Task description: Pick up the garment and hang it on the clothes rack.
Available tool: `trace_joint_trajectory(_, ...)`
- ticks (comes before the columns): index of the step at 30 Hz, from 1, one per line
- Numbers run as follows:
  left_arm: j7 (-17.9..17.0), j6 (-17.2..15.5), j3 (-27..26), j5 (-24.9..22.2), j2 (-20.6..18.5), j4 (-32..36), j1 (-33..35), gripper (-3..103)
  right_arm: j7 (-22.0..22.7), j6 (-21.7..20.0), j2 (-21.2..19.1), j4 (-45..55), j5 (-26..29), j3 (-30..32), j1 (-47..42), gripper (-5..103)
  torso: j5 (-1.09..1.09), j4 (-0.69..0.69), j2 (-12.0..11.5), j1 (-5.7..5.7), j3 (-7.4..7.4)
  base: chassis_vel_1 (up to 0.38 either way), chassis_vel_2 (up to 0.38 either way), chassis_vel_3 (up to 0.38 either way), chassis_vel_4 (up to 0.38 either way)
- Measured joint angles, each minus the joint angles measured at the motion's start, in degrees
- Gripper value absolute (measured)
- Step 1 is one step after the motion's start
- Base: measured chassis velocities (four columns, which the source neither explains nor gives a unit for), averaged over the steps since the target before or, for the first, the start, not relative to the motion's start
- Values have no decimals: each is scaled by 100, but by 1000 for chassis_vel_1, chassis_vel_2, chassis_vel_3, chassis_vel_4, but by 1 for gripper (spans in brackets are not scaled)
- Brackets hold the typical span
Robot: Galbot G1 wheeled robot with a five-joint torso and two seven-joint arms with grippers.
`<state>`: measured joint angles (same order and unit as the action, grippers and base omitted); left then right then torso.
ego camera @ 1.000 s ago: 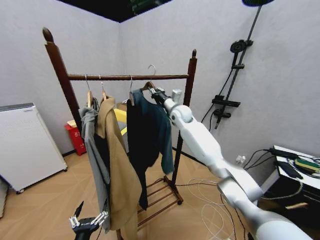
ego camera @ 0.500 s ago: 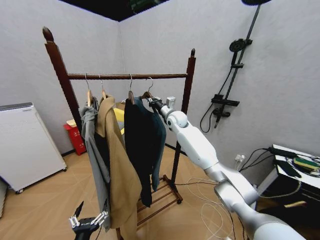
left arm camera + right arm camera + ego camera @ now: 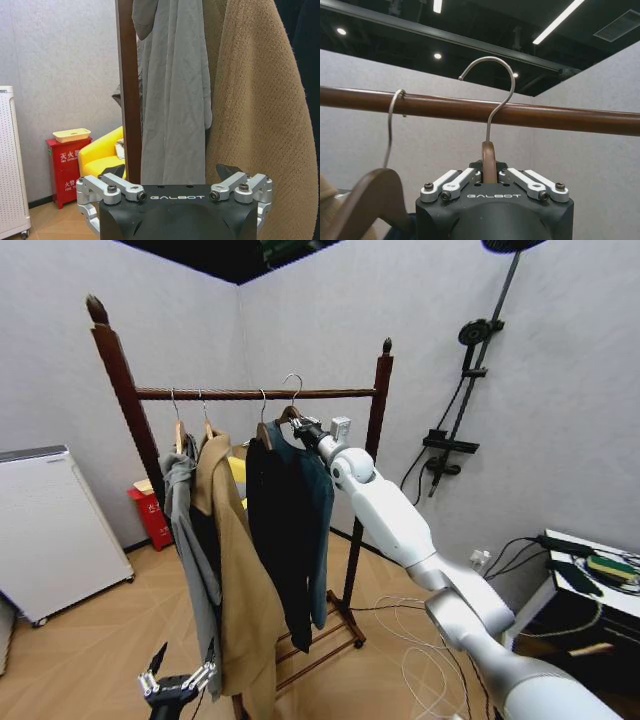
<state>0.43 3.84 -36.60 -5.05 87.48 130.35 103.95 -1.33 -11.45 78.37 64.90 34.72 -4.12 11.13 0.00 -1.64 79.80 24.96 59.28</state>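
The garment (image 3: 290, 520) hangs right of the tan coat (image 3: 235, 570).

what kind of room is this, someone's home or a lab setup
Probably a staged test room, not a lived-in home: bare grey walls, a clothes rack beside a wall shower set, loose cables on the wood floor, and a red fire-extinguisher box.

The garment (image 3: 292, 520) is a dark teal-blue long-sleeved top hanging limp on a brown wooden hanger (image 3: 290, 413). It sits toward the right post of the clothes rack (image 3: 378, 405), a tall reddish-brown wooden frame with knob finials and a smooth bar (image 3: 255, 394). The hanger's metal hook (image 3: 496, 95) rises above the bar, crossing in front of it, not yet resting on it.
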Motion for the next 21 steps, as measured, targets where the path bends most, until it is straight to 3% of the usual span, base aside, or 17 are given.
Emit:
trace_joint_trajectory(9,0,0,0,0,0,0,0,100,395,28,157,-252,-731,36,1,9,0,1,0,0,1,0,0,0,0)
trace_joint_trajectory(21,0,0,0,0,0,0,0,100,389,-113,-26,182,-649,-69,-335,9,0,0,0,0,-1,0,0,0,0)
